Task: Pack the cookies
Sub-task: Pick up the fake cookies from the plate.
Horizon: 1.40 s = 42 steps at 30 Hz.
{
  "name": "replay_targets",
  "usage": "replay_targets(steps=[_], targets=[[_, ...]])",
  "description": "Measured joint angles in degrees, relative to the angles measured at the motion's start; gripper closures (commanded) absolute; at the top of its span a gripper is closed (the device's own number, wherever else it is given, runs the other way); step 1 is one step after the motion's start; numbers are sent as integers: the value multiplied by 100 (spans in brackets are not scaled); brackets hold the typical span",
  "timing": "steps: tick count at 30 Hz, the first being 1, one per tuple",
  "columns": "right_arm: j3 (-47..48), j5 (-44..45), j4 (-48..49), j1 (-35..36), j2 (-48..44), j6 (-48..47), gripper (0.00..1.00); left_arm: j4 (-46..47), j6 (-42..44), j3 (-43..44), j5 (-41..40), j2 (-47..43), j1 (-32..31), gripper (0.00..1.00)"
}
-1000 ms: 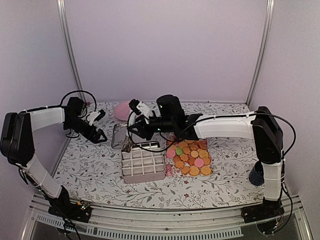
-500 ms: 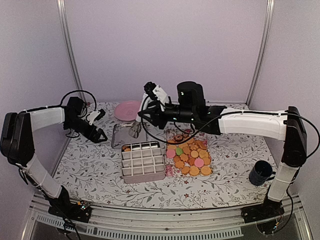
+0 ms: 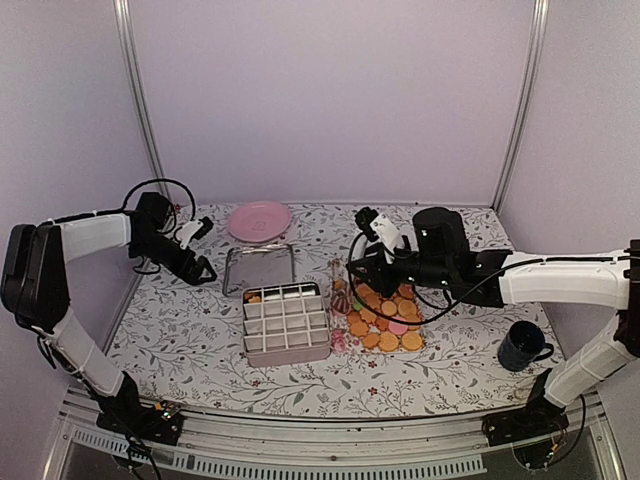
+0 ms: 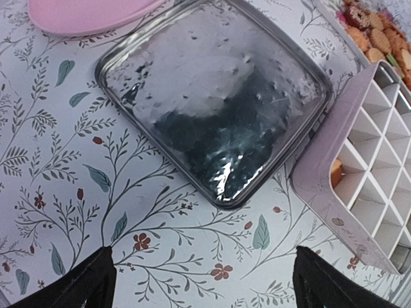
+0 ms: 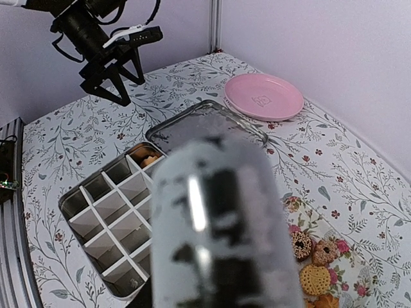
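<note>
Left gripper (image 4: pixel 205 285): wide apart, empty.
Right gripper (image 3: pixel 355 268): clamps metal utensil (image 5: pixel 218 224), hiding its fingers in wrist view.
Cookies (image 3: pixel 385 320): divided tray's (image 3: pixel 285 352) 3 o'clock.
Mug (image 3: pixel 522 347): top view only.

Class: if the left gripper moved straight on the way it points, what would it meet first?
Probably the floral tablecloth, just short of the shiny square tray; depth is unclear, so the left gripper might reach the tray's edge first.
</note>
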Motion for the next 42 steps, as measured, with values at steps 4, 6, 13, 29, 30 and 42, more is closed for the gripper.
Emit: replay_targets(steps=[4,6,13,29,30,42], targets=[[-162,227,-76,-20,-299,28,66,0,-2,0,-2,0,-63,4],[-188,339,-107,-33,-409,26,66,2,-7,2,-4,9,-85,4],[-190,782,-254,-125,-564,-28,63,4,-20,76,-24,70,-144,4],[-275,1093,-234,-302,-201,22,62,15,-13,151,-66,111,-179,4],[-293,1121,-210,-299,-164,28,62,17,-13,151,-66,111,-179,4],[-564,1451,72,-302,-87,149,68,33,9,151,-81,131,-179,4]])
